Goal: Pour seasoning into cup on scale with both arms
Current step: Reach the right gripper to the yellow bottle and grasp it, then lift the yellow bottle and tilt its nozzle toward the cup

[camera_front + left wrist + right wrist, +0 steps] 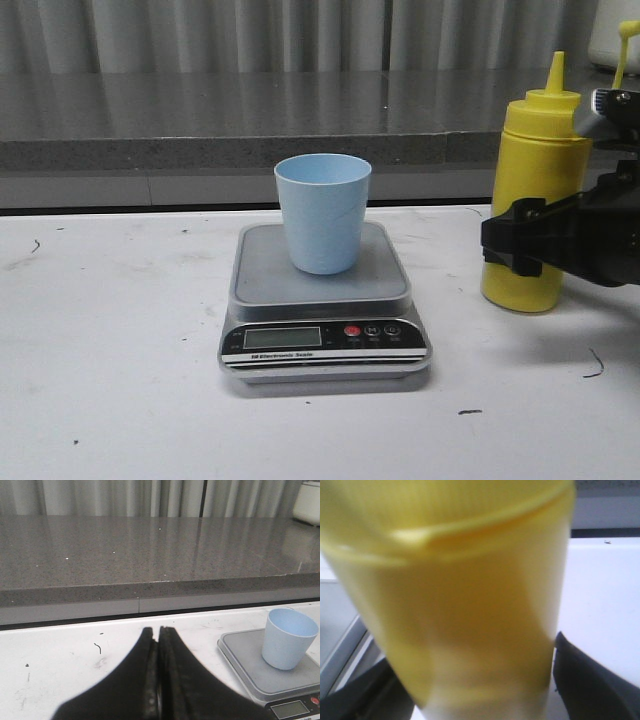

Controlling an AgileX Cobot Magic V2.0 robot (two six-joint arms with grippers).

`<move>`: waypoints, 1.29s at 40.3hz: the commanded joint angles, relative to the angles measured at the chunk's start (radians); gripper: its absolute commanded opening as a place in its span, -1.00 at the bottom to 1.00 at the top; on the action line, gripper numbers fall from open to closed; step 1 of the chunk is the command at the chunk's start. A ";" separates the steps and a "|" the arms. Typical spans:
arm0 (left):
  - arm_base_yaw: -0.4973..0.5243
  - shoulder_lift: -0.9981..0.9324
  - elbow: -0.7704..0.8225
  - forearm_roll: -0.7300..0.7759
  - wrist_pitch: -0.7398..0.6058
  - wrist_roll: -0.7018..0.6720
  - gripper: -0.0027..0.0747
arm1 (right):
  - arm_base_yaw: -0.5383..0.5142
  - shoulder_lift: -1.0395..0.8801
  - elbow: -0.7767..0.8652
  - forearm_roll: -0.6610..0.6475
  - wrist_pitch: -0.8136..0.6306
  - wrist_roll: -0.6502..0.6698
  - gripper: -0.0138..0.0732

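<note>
The yellow seasoning bottle (pixel 535 190) stands upright on the white table, right of the scale. It fills the right wrist view (pixel 460 590). My right gripper (pixel 518 243) is shut on its lower body, with one black finger on each side (pixel 580 680). The pale blue cup (pixel 322 212) stands empty on the silver scale (pixel 324 300), whose black panel faces the front. My left gripper (pixel 159 631) is shut and empty over the table, left of the scale (pixel 260 670) and the cup (pixel 287 637). It is out of the front view.
A grey stone counter (pixel 250 120) runs along the back edge of the white table (pixel 120 350). A white object (pixel 612 35) stands on the counter at the far right. Small dark marks dot the table.
</note>
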 commanded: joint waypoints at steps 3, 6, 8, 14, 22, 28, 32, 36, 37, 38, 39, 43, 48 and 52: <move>0.002 0.007 -0.028 -0.009 -0.084 -0.012 -0.98 | -0.002 -0.006 -0.027 0.000 -0.111 -0.003 0.65; 0.002 0.007 -0.028 -0.009 -0.084 -0.012 -0.98 | -0.002 0.003 -0.029 0.000 -0.127 -0.003 0.65; 0.002 0.007 -0.028 -0.009 -0.084 -0.012 -0.98 | -0.002 0.004 -0.029 0.000 -0.143 -0.003 0.65; 0.002 0.007 -0.028 -0.009 -0.084 -0.012 -0.98 | -0.002 0.004 -0.029 0.000 -0.169 -0.003 0.42; 0.002 0.007 -0.028 -0.009 -0.084 -0.012 -0.98 | -0.002 0.004 -0.029 0.000 -0.183 -0.003 -0.07; 0.002 0.007 -0.028 -0.009 -0.084 -0.012 -0.98 | -0.002 0.002 -0.029 0.000 -0.230 -0.003 -0.07; 0.002 0.007 -0.028 -0.009 -0.084 -0.012 -0.98 | -0.002 -0.021 -0.029 -0.001 -0.219 -0.009 -0.07; 0.002 0.007 -0.028 -0.009 -0.084 -0.012 -0.98 | -0.002 -0.060 -0.029 -0.001 -0.208 -0.063 -0.07; 0.002 0.007 -0.028 -0.009 -0.084 -0.012 -0.98 | -0.002 -0.074 -0.029 -0.001 -0.205 -0.087 -0.07; 0.002 0.007 -0.028 -0.009 -0.084 -0.012 -0.98 | -0.002 -0.084 -0.029 -0.001 -0.199 -0.106 -0.07; 0.002 0.007 -0.028 -0.009 -0.084 -0.012 -0.98 | -0.002 -0.100 -0.029 -0.001 -0.191 -0.130 -0.07; 0.002 0.007 -0.028 -0.009 -0.084 -0.012 -0.98 | -0.002 -0.165 -0.038 -0.001 -0.116 -0.212 -0.07; 0.002 0.007 -0.028 -0.009 -0.084 -0.012 -0.98 | -0.002 -0.231 -0.061 -0.001 -0.016 -0.322 -0.07; 0.002 0.007 -0.028 -0.009 -0.084 -0.012 -0.98 | -0.002 -0.270 -0.098 -0.001 0.088 -0.443 -0.07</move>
